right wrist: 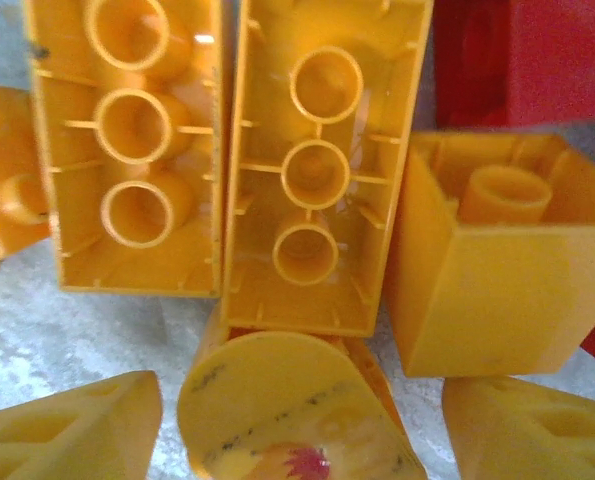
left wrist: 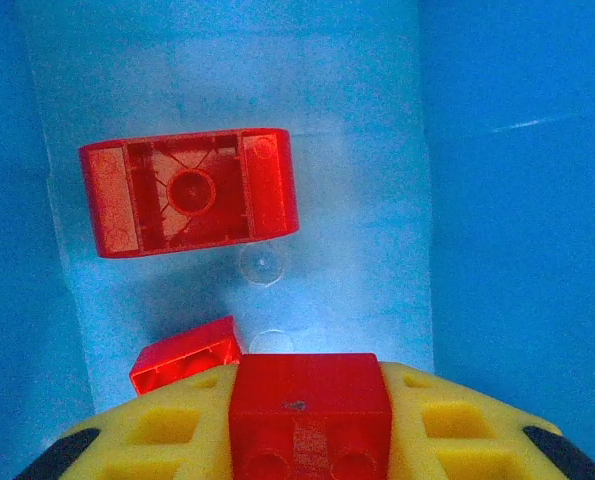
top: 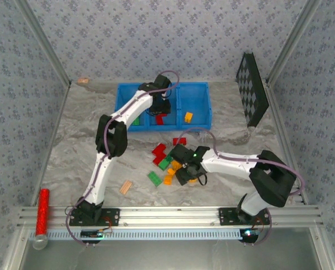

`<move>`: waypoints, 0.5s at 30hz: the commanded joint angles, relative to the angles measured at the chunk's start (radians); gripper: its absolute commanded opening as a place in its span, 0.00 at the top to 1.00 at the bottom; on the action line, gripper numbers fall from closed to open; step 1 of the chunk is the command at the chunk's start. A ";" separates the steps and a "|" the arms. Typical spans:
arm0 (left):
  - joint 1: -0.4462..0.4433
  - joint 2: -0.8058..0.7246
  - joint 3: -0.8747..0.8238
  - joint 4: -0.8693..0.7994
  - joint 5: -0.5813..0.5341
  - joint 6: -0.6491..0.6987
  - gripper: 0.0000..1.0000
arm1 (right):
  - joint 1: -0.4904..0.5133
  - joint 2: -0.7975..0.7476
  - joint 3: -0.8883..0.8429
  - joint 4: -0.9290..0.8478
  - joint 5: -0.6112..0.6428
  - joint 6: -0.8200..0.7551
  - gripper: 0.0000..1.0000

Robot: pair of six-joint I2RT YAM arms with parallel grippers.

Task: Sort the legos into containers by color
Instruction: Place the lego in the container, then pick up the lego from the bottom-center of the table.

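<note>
So, left tool, outstretched, clamps a red lego; right tool, low, gapes.

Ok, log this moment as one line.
left gripper: shut on red lego, over blue bin's middle compartment | right gripper: open over orange-yellow legos

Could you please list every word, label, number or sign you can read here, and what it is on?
None: no readable text anywhere.
The checkered board carries only squares, no characters.
The red brick at the bottom of the left wrist view has a small dark mark, too small to read.
The orange-yellow rounded piece has dark scuffs and a red blot, not letters.
</note>
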 commanded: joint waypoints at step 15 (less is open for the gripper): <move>0.003 -0.019 0.037 -0.043 0.025 0.001 0.45 | 0.041 -0.017 -0.060 -0.023 0.010 0.105 0.59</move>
